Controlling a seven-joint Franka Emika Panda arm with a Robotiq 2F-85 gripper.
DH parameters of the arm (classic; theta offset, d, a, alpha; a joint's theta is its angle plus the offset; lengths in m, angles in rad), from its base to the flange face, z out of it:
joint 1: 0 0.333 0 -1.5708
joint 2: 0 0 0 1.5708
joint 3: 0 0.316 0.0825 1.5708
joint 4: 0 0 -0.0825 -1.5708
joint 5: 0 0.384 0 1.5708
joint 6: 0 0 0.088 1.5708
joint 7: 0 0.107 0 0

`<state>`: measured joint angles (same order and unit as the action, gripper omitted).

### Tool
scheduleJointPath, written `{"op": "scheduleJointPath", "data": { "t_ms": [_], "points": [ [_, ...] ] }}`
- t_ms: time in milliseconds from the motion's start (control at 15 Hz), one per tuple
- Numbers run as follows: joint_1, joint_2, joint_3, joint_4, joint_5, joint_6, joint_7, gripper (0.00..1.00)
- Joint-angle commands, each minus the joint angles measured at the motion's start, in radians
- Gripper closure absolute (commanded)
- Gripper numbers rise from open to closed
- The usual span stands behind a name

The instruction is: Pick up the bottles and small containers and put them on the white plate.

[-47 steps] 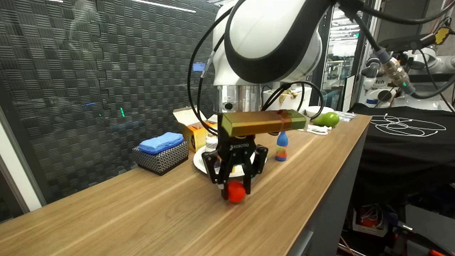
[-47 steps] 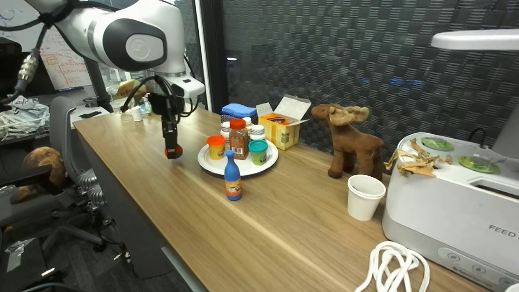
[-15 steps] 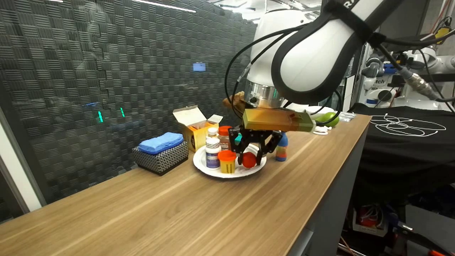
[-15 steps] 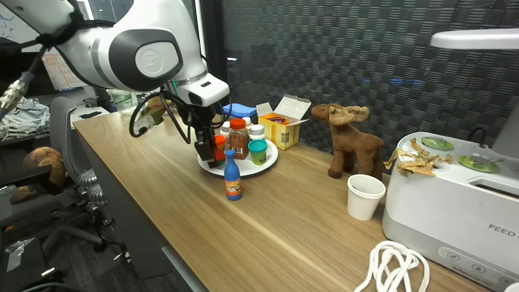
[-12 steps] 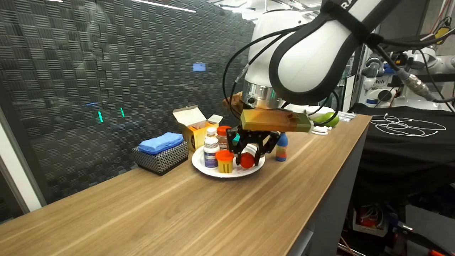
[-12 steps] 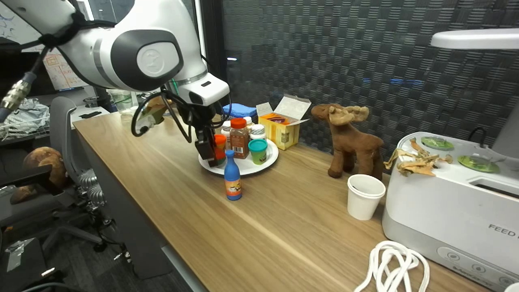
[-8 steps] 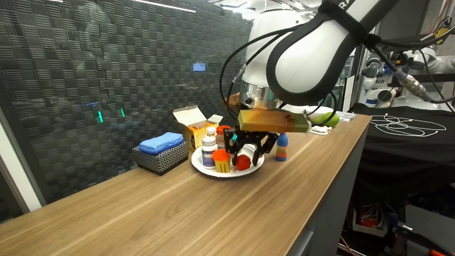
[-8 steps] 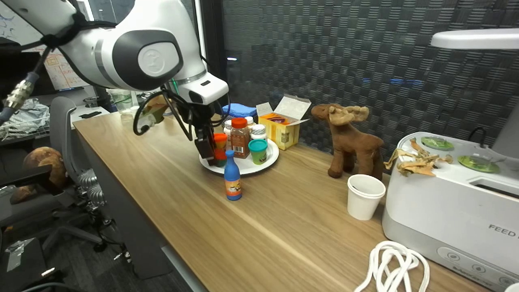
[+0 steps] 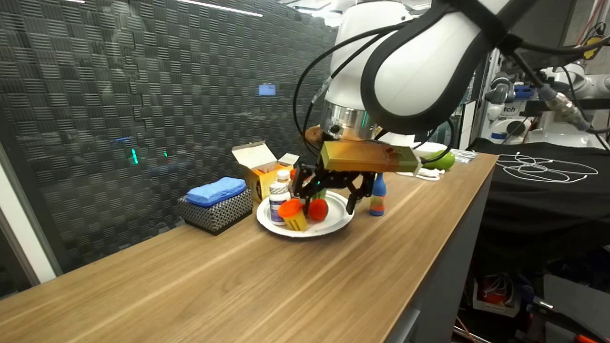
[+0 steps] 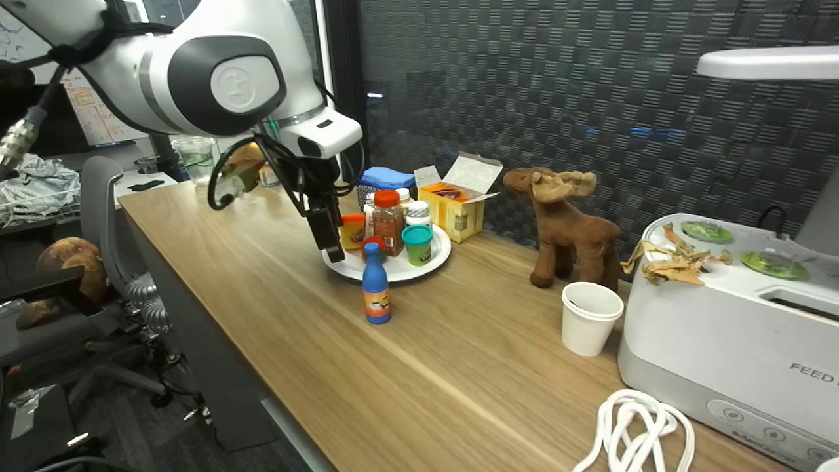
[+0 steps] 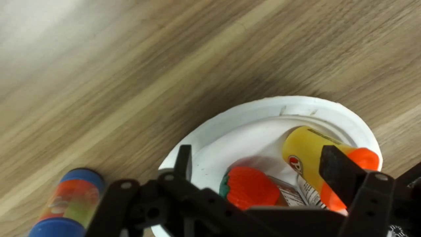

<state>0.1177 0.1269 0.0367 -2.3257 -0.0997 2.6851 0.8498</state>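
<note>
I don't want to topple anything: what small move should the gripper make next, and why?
Probably lift the gripper slowly straight up: its jaws stand open, the red strawberry sits ungripped on the white plate, and the yellow tub close beside them is tilted, so a sideways move might topple it.

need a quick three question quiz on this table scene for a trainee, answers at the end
1. Multiple choice: where does the blue bottle stand in relation to the white plate?
A) on it
B) beside it, on the wooden table
C) underneath it

2. True or false: the yellow tub with the orange lid is tilted.

3. Fill in the gap: on the gripper, the jaws stand ____.

Key: 1. B; 2. true; 3. open
</note>
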Motion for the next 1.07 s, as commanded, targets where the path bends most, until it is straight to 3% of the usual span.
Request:
{"op": "scheduleJointPath", "data": {
  "t_ms": [0,400,667,1000],
  "points": [
    [0.012,-0.113,-0.018,-0.036,-0.046,-0.073,0.073,0.00],
    [-0.023,-0.208,0.019,0.025,-0.100,-0.371,0.209,0.00],
    [-0.044,-0.199,0.028,0.096,-0.135,-0.547,0.259,0.00],
    [-0.073,-0.169,0.005,0.141,-0.114,-0.580,0.199,0.00]
  ]
}}
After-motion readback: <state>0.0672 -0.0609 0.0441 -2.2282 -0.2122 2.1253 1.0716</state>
